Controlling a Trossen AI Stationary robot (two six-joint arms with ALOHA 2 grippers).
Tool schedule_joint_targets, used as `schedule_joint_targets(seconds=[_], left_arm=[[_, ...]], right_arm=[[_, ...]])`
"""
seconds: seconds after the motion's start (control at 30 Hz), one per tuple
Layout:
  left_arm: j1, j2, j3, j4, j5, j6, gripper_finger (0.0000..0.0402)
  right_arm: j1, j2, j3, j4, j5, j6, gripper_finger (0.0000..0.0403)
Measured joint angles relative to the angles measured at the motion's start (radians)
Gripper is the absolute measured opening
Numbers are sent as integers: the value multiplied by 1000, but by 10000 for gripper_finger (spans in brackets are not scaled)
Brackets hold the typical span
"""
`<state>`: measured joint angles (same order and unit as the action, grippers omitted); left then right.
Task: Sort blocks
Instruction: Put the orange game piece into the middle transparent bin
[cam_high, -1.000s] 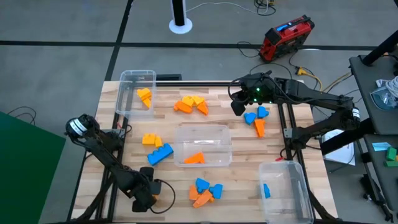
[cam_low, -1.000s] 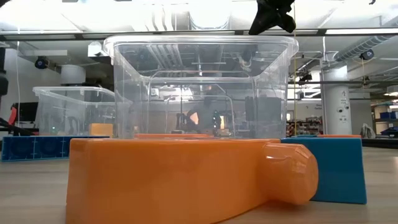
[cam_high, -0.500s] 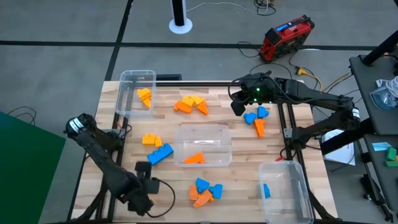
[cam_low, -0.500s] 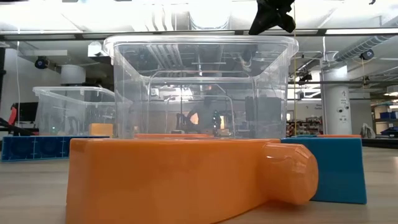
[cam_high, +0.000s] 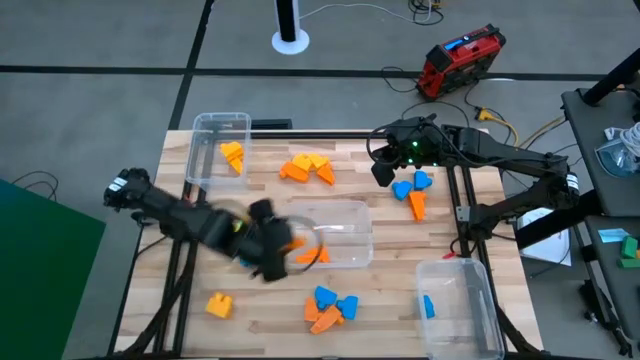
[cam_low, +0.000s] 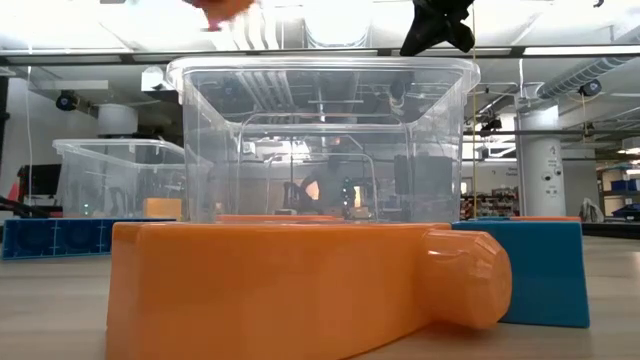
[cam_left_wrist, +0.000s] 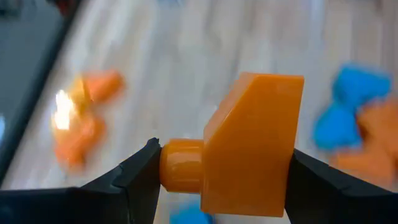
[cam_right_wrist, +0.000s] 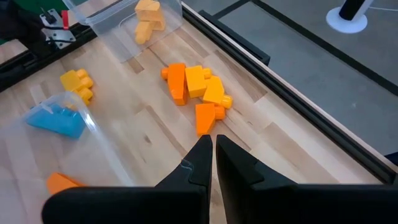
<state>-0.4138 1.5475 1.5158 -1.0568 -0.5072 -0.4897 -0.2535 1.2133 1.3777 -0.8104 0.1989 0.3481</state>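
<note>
Left hand (cam_left_wrist: 217, 171) clamped on an orange block (cam_left_wrist: 249, 143), right hand (cam_right_wrist: 209, 155) closed, raised at the table's far side

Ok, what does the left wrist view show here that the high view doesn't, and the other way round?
Only the left wrist view: the left gripper is clamped on an orange block, one finger on each side.

Only the high view: three clear bins, the right gripper beside two blue blocks, and a lone yellow block toward the picture's lower left.

Both: the left gripper and the wooden table. From above, the gripper sits at the middle bin but is too blurred to show its load.
</note>
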Motion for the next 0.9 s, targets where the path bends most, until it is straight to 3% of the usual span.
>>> schedule_joint_targets(seconds=[0.17, 0.3, 0.43, 0.6, 0.9], left_arm=[[200, 4, -4, 153, 35, 265, 245], [335, 5, -7, 169, 218, 327, 245], [396, 5, -7, 191, 405, 332, 250], [397, 5, -7, 194, 419, 341, 256], [394, 69, -7, 265, 413, 290, 270]], right_arm=[[0, 0, 0, 0, -23, 18, 13], [0, 0, 0, 0, -23, 24, 13], [0, 0, 0, 0, -23, 45, 13], [0, -2, 0, -32, -55, 64, 13], [7, -57, 91, -282, -151, 171, 13]])
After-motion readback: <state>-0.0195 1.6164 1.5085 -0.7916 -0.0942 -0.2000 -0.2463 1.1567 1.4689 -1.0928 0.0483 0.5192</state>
